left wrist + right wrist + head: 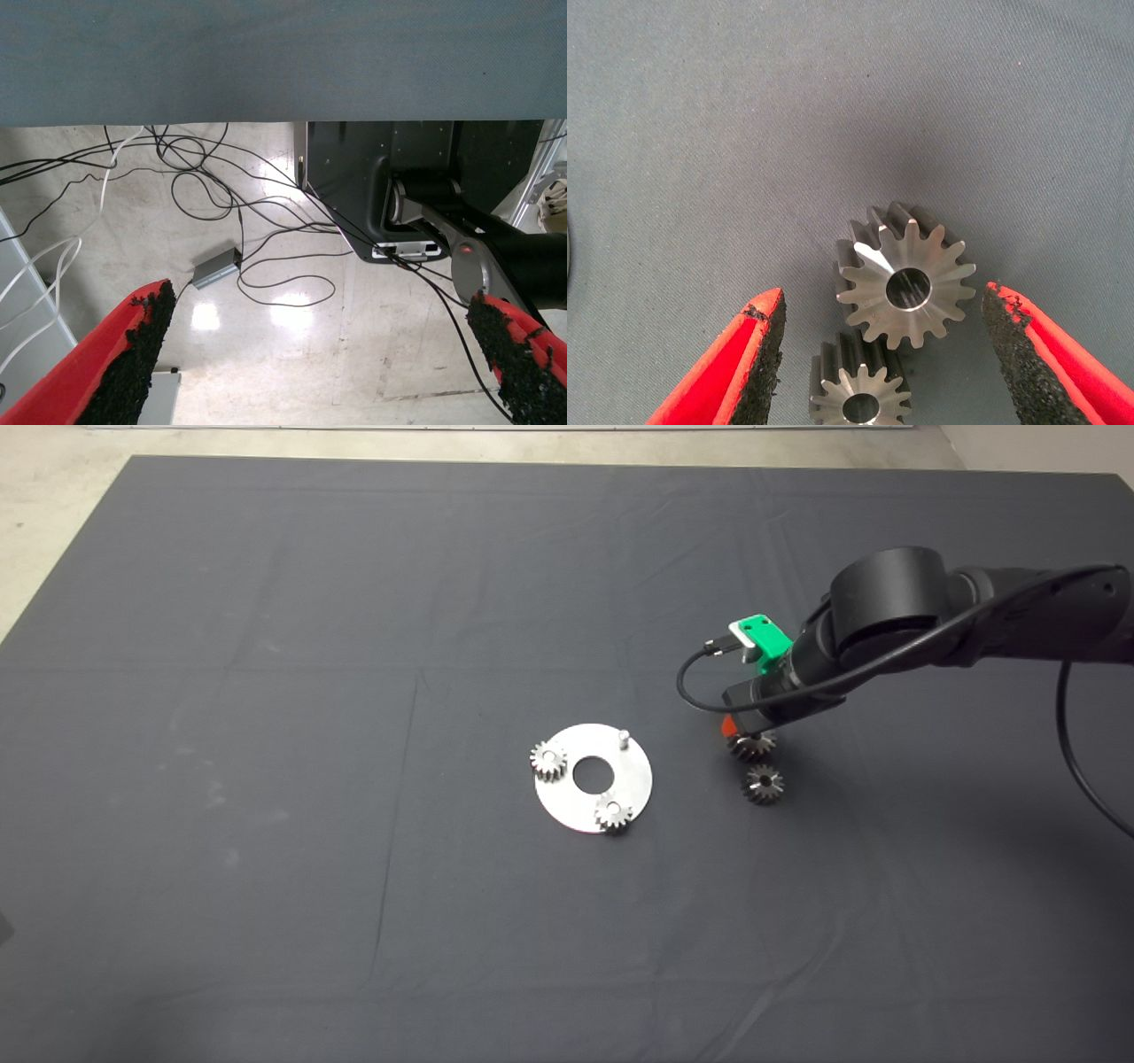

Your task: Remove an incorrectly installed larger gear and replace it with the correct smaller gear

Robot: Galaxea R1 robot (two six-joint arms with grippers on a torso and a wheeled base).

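The right gripper's (881, 297) two red fingers (757, 354) stand spread wide and grasp nothing. Their black pads flank the larger gear (908, 283) with clear gaps on both sides. This gear lies flat on the dark mat (744, 133) of the tabletop, with its bore facing up. The smaller gear (859, 400) lies just beside it, the teeth of the two close together, though contact cannot be confirmed.

In the head view, the right arm (930, 620) reaches in from the right and holds the gripper low over the larger gear (753, 746), which is partly hidden beneath it. The smaller gear (763, 784) sits in the open next to it. Both lie near the round metal plate (629, 779), just off its right side. The plate carries two other small gears (548, 761) (612, 812), each seated on its peg. A third peg (623, 736) stands bare, which suggests that the removal step is done and this peg awaits the smaller gear.

The two loose gears are crowded together, so a grasp of the smaller gear risks nudging the larger one.

The left gripper (323, 305) is parked off the mat, its fingers apart and holding nothing. Its wrist view shows floor and cables (266, 274).
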